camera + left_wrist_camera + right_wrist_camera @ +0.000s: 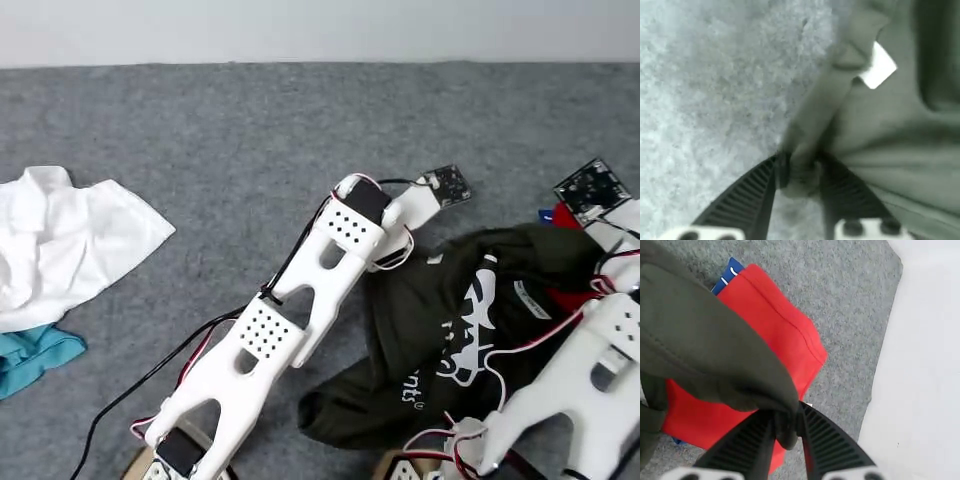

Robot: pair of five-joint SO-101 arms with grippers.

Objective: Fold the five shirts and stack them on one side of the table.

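Note:
A dark olive shirt (470, 330) with white print lies crumpled at the right of the grey mat. My left gripper (799, 175) is closing on a fold of the olive shirt (880, 125) near its white neck label (879, 66). My right gripper (786, 432) is shut on another edge of the olive shirt (705, 350), lifted above a folded red shirt (765, 355) with a blue shirt (727, 275) beneath it. In the high view the left arm (300, 310) crosses the middle, and the right arm (580, 370) stands at the right edge. A white shirt (60, 240) and a teal shirt (35, 355) lie far left.
The grey mat (250, 150) covers the table, with bare room in the middle and back. In the right wrist view the mat's edge meets a white surface (920, 365). Cables (150, 375) trail from the left arm's base at the front.

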